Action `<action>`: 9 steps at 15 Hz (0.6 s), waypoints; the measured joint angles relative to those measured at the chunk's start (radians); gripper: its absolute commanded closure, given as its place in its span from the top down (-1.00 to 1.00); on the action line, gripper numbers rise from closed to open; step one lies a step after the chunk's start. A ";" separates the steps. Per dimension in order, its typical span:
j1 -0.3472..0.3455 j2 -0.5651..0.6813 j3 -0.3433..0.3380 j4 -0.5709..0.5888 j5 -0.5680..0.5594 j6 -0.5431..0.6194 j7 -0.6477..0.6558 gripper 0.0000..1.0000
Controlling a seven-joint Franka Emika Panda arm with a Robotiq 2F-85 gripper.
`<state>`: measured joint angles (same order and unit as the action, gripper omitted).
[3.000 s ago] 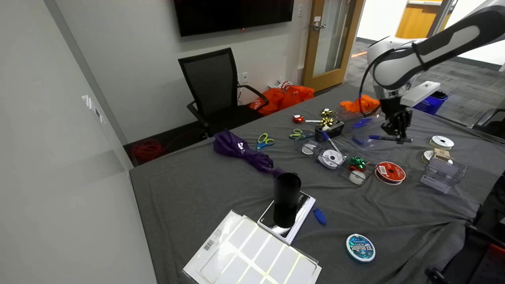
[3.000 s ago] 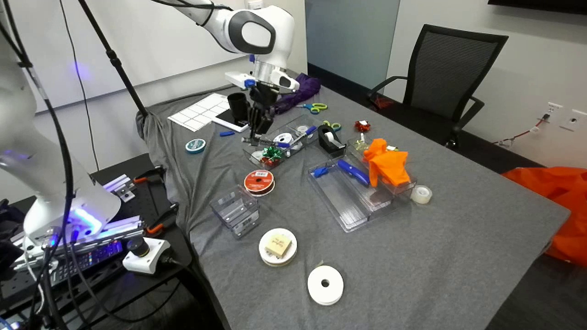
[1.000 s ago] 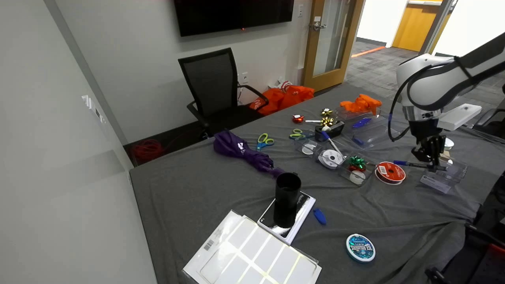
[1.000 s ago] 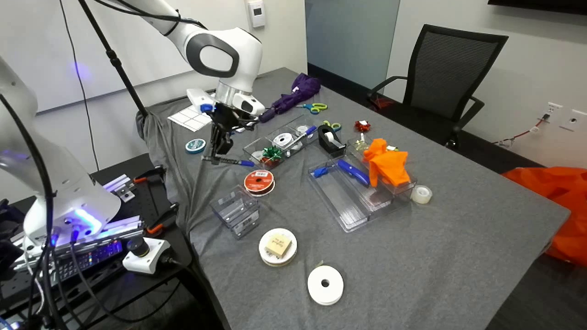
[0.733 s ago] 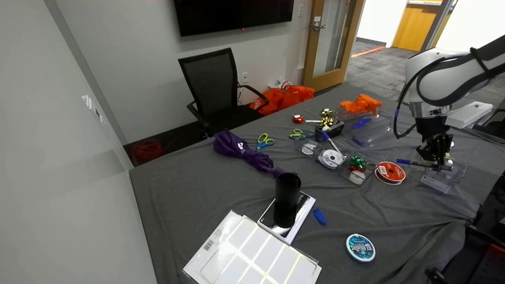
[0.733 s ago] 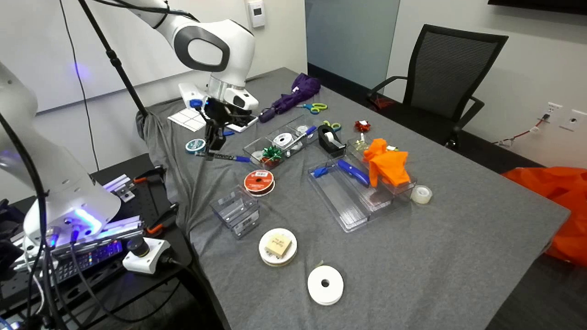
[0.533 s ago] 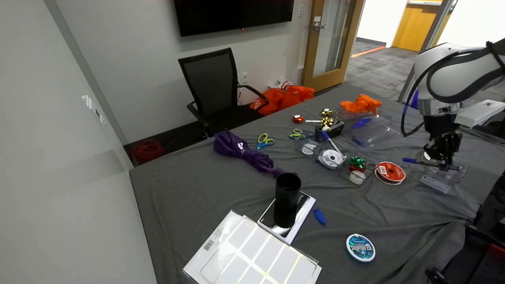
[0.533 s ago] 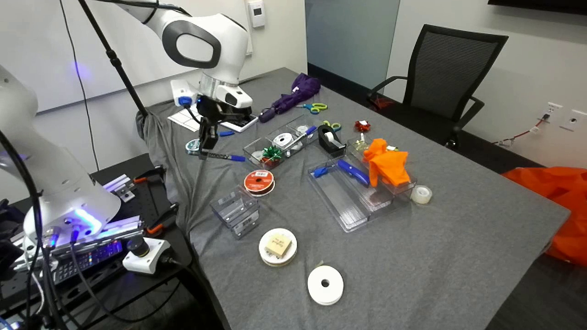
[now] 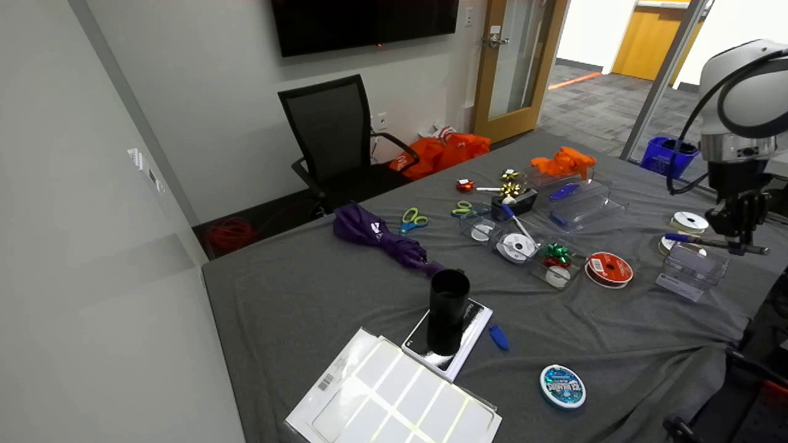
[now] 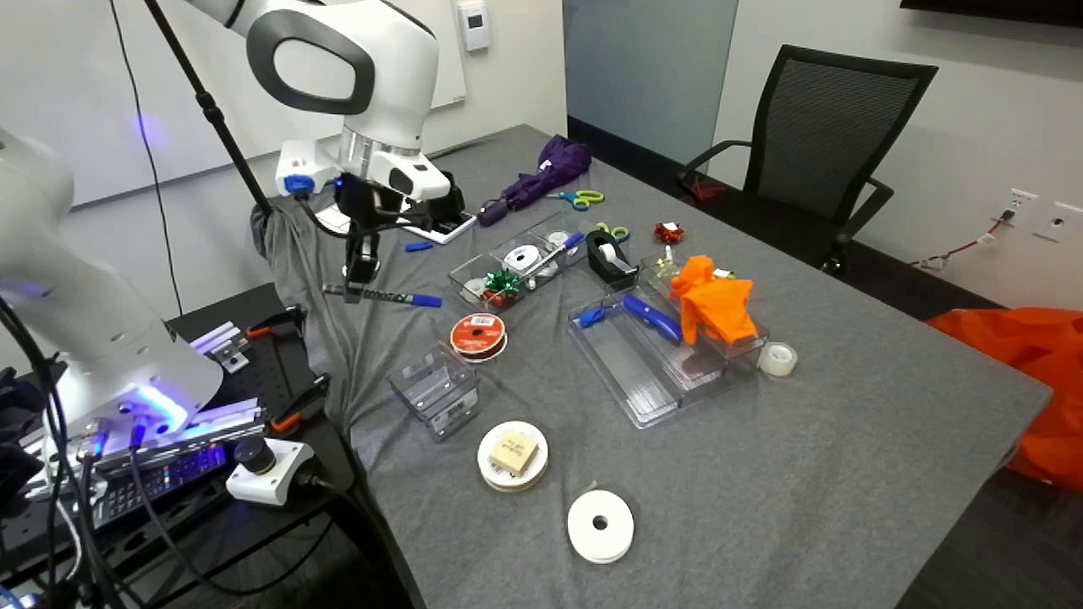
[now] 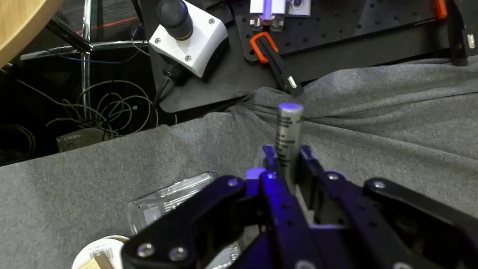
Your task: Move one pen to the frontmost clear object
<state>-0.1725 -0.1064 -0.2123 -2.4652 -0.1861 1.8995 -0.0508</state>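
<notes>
One pen (image 10: 387, 296), pinched roughly level between fingers (image 11: 312, 168), points its blue cap (image 10: 426, 300) away from the robot's base (image 10: 127, 397).

Grey pen (image 10: 396, 297), dark print, blue cap, gripped in mid-air, near level, left of centre in an exterior view; clear container (image 10: 434, 391), small, low, sits lower in that frame, apart from pen

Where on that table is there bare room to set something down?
Bare cloth lies between the white spool, tape roll and table edge; also between the purple umbrella, white sheets and wall. Crowded: around the tape dispenser and green bow. A gripper holding a pen hangs near the clear container.
</notes>
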 measured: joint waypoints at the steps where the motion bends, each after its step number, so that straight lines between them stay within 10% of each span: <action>1: -0.010 -0.005 -0.011 0.000 -0.008 -0.003 -0.020 -0.91; 9: -0.050 0.024 -0.060 0.001 -0.084 -0.051 -0.177 -0.91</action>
<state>-0.2221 -0.0824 -0.2727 -2.4643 -0.2700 1.8488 -0.2278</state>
